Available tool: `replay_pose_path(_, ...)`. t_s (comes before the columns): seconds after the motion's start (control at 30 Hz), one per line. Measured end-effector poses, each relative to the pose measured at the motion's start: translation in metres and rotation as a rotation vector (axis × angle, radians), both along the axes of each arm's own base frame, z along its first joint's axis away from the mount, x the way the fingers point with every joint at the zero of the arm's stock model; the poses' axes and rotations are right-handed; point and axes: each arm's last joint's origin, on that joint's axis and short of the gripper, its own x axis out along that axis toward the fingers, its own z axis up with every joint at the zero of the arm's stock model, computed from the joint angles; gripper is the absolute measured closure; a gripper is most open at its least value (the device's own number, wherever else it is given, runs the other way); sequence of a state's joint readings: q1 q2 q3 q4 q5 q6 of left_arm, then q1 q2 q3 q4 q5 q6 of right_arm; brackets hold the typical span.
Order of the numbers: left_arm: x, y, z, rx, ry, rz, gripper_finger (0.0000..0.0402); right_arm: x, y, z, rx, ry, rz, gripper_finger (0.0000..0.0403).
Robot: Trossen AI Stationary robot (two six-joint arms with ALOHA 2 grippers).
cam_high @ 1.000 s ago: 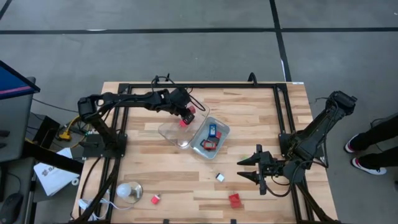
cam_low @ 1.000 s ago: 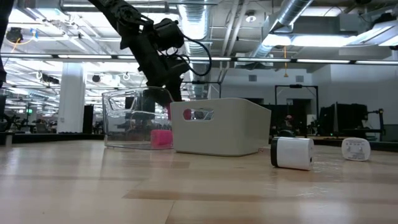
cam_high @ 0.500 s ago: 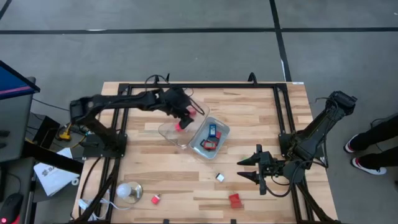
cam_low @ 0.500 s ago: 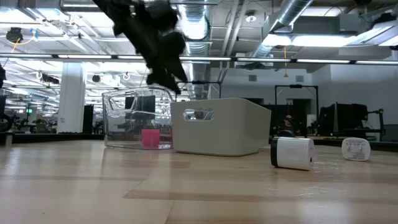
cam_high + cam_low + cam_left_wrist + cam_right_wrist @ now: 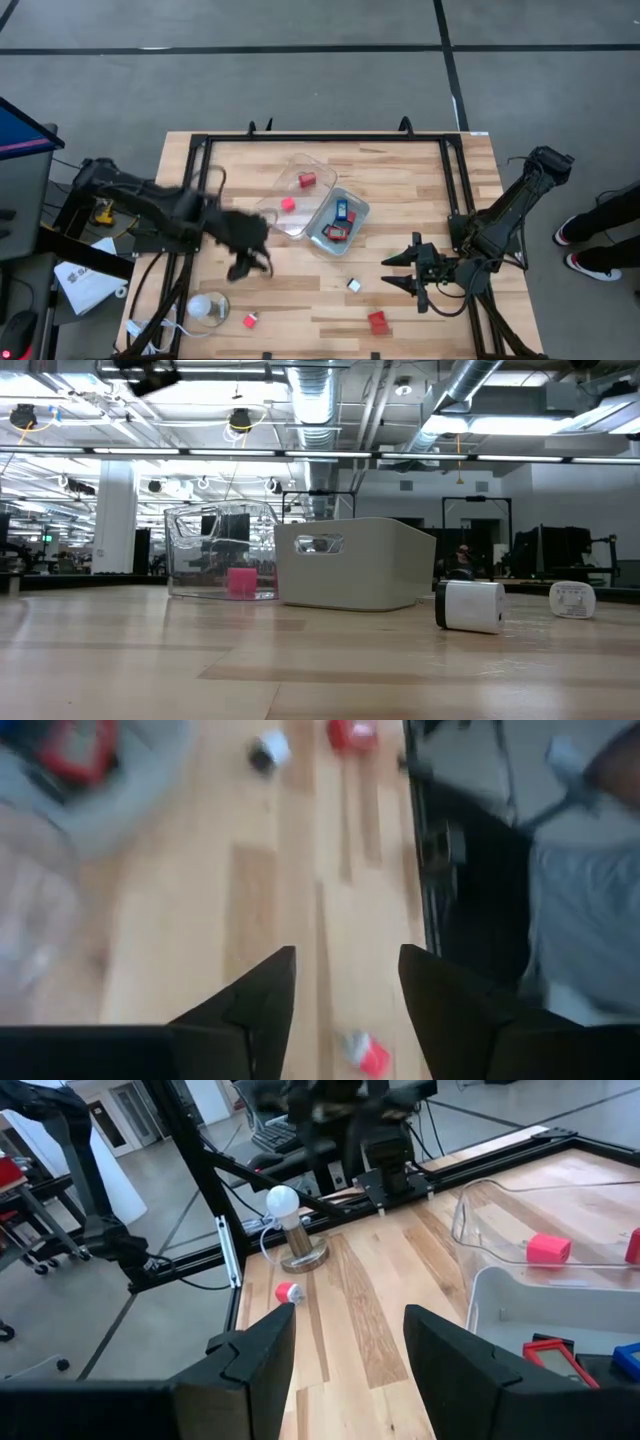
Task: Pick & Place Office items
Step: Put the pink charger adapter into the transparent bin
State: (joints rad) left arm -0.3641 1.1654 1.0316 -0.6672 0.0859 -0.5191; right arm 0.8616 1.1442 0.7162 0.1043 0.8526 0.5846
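My left gripper (image 5: 247,266) is open and hangs over bare wood toward the table's near left. A small red piece (image 5: 362,1053) lies on the table past its fingers (image 5: 270,982). Two red blocks (image 5: 307,180) (image 5: 288,204) rest on the floor of the clear tray (image 5: 300,160). The grey tray (image 5: 362,210) beside it holds blue and red pieces. Loose on the table are a white-and-black piece (image 5: 353,285), a red piece (image 5: 377,321) and a red piece (image 5: 249,320). My right gripper (image 5: 398,271) waits open at the near right.
A round whitish object with a cord (image 5: 205,307) stands at the near left corner, close to my left gripper. A black frame (image 5: 449,190) borders the table. The low view shows the clear tray (image 5: 220,550), a pink block (image 5: 241,582) and the white tray (image 5: 355,565).
My left gripper has left the clear tray and swung fast toward the table's near left, ending over bare wood near the whitish object. The pink block it was over has stayed behind on the clear tray's floor. In the low view that block has shifted a little sideways.
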Motion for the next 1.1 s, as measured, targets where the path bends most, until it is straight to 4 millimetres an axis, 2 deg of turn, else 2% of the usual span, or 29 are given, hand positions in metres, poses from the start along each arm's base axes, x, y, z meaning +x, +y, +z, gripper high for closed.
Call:
replay_pose_path(0.1,-0.002,-0.033,-0.014,0.004,0.071,-0.02,0.0233,0.0,0.0,0.0,0.001,-0.001,0.0,0.0221)
replay_pose_path(0.2,0.003,-0.055,-0.035,-0.016,0.188,0.033,0.0236,0.0,0.0,0.0,0.003,-0.003,-0.001,0.0221)
replay_pose_path(0.33,0.017,-0.07,-0.066,-0.004,0.383,0.13,0.0242,0.002,-0.002,0.0,0.002,0.0,-0.01,0.0221)
replay_pose_path(0.47,0.03,-0.081,-0.087,-0.021,0.562,0.198,0.0252,0.005,-0.004,0.0,0.006,0.005,-0.007,0.0221)
replay_pose_path(0.63,0.046,-0.1,-0.091,-0.108,0.667,0.283,0.0263,0.007,-0.005,0.0,0.018,0.015,0.019,0.0221)
replay_pose_path(0.8,0.045,-0.122,-0.088,-0.073,0.815,0.393,0.0274,0.006,-0.005,-0.002,0.026,0.027,0.023,0.0221)
replay_pose_path(0.97,0.046,-0.147,-0.091,-0.035,0.795,0.495,0.0277,0.004,-0.006,0.001,0.04,0.025,0.057,0.0221)
replay_pose_path(1.1,0.046,-0.152,-0.103,-0.012,0.819,0.533,0.0268,0.003,-0.01,0.007,0.029,0.01,0.066,0.0221)
